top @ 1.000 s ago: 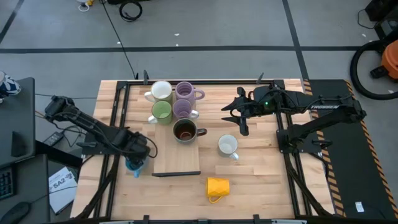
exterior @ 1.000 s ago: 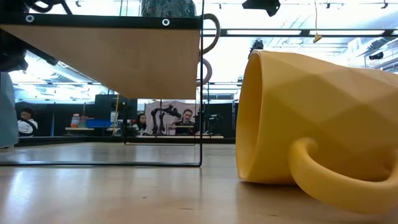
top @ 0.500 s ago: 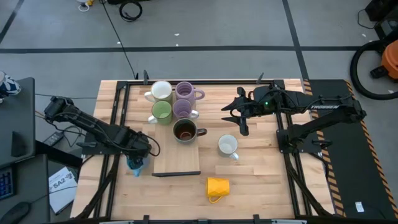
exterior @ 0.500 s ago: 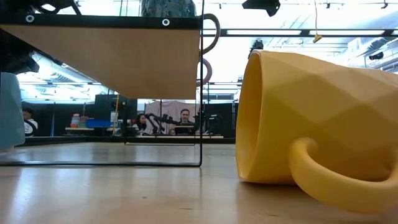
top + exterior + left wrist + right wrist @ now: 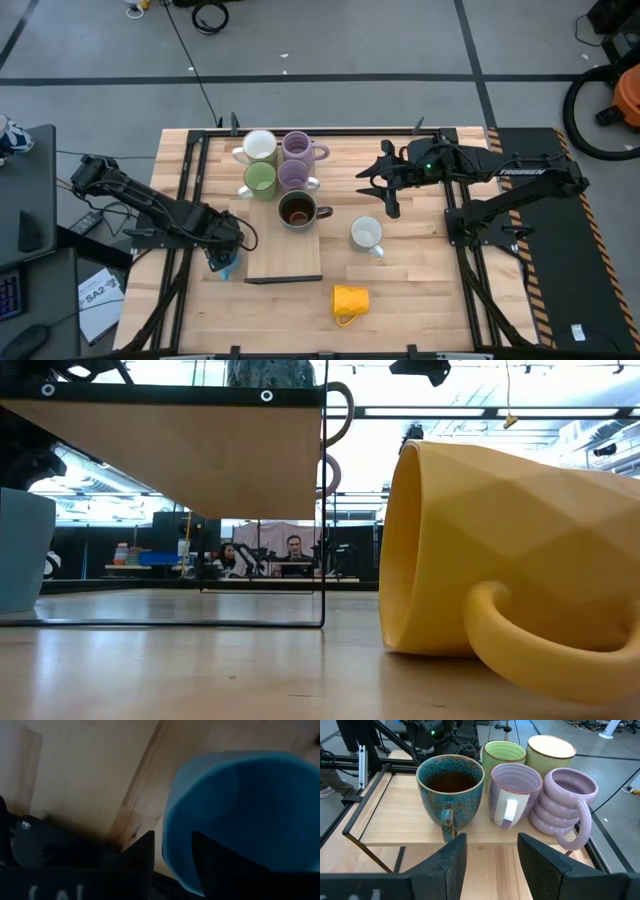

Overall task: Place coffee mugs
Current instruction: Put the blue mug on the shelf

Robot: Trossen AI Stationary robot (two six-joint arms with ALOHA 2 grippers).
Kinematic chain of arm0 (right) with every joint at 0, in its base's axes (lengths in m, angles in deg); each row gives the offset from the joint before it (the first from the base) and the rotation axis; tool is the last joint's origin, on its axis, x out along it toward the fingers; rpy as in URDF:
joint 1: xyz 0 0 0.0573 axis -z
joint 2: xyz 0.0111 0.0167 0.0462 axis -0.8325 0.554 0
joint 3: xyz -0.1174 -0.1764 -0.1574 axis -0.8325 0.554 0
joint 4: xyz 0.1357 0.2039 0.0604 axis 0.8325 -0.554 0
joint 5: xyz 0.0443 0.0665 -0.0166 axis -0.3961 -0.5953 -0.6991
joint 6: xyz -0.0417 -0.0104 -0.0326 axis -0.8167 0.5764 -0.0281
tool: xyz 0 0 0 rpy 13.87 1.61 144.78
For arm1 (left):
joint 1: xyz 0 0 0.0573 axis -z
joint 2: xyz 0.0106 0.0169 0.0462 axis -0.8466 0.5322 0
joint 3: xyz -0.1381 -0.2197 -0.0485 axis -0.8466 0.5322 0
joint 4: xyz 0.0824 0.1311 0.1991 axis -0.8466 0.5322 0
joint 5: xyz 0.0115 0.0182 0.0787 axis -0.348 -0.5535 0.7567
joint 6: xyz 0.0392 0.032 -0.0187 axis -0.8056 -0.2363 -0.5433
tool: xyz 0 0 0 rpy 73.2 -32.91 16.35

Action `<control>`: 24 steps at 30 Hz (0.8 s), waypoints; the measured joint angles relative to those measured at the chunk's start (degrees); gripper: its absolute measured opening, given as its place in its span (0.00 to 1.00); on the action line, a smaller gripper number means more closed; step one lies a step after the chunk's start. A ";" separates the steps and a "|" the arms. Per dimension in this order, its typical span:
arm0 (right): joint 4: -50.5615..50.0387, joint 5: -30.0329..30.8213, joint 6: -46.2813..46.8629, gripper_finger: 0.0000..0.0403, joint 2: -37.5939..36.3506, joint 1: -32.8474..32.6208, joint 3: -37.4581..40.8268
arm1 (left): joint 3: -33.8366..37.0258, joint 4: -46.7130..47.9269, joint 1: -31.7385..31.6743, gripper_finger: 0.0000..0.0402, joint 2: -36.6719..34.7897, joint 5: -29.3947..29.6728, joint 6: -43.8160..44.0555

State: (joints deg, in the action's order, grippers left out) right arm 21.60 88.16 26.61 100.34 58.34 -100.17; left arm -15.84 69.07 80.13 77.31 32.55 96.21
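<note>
A blue mug point(image 5: 223, 263) stands upright on the table just left of a raised wooden shelf point(image 5: 285, 255); the low view shows the blue mug point(image 5: 22, 550) with its base on the tabletop. My left gripper point(image 5: 221, 250) is above it, open. One finger point(image 5: 142, 857) is outside the mug's wall point(image 5: 169, 840) and the other point(image 5: 215, 865) is inside, with a gap showing. My right gripper point(image 5: 389, 205) hovers open right of the shelf, holding nothing. On the shelf stand a green mug with a white inside point(image 5: 260, 146), two lavender mugs point(image 5: 298, 147), a green one point(image 5: 260, 179) and a dark one point(image 5: 297, 210).
A white mug point(image 5: 367, 234) stands on the table right of the shelf. A yellow mug point(image 5: 350, 300) lies on its side near the front edge, its handle toward the near edge. Black frame rails point(image 5: 190, 200) run along both table sides. People sit in the room beyond.
My left gripper has opened and let go of the blue mug. The mug has come down and now stands on the tabletop beside the shelf.
</note>
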 joint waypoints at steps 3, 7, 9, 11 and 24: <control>0.00 0.01 0.00 0.45 0.00 0.00 0.00 | 0.00 0.02 0.00 0.34 0.00 -0.69 2.01; 0.00 0.01 0.00 0.45 0.00 0.00 0.00 | -0.98 0.54 0.00 0.33 0.00 -1.92 3.60; 0.00 0.01 0.00 0.45 0.01 0.00 0.00 | -2.80 1.00 0.00 0.33 0.00 -1.42 3.61; 0.00 0.01 0.00 0.45 0.00 0.00 0.00 | -5.20 1.65 0.00 0.33 0.00 -0.91 3.51; 0.00 0.00 0.00 0.45 0.02 0.00 0.00 | -21.68 8.06 1.88 0.33 -0.07 -9.06 20.97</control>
State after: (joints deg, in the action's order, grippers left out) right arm 21.60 88.16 26.61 100.36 58.34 -100.17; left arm -37.52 77.13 82.01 77.24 23.49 117.18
